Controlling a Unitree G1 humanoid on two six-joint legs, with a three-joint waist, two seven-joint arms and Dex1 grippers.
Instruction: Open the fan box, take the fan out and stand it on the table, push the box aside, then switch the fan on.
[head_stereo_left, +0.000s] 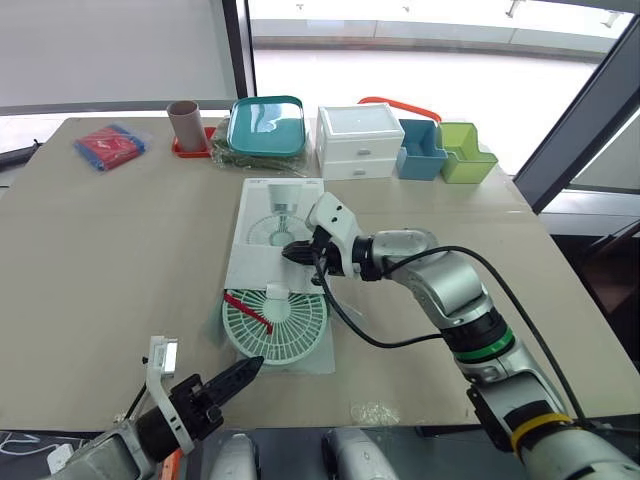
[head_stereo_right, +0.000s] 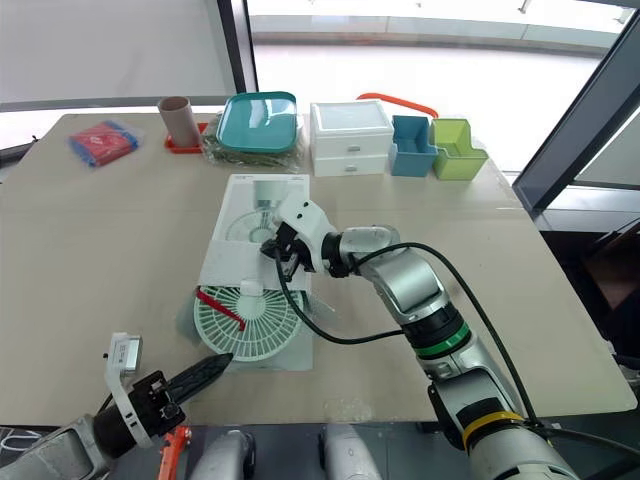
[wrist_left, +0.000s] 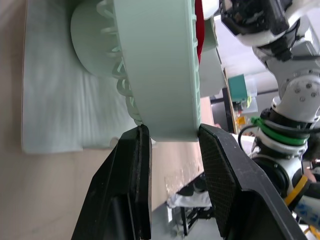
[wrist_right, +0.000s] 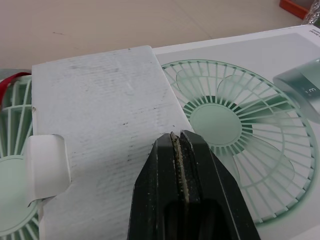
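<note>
Mint-green plastic fan (head_stereo_left: 275, 325) lying flat on the tan table (head_stereo_left: 100, 250), just past the near, open end of its white cardboard fan box (head_stereo_left: 262, 225). A crumpled clear plastic bag (head_stereo_left: 322, 355) sits under it, and a red strap (head_stereo_left: 248, 310) lies across its grille.

The right gripper (head_stereo_left: 297, 252) hovers over the box's open flap, its two black fingers pressed together with nothing between them. The left gripper (head_stereo_left: 245, 372) reaches in from the near edge of the table. Its fingers are spread, and the fan's rim sits just between the tips. I cannot tell whether they pinch it.

The box looks opened and the fan is largely out, so the step in hand seems to be taking the fan out and standing it up. The next move probably calls for the left fingers to clamp the rim firmly, then lift and tip the fan upright without dragging the bag along.

The box top carries a printed picture of the fan. Its small print is too small to read.
</note>
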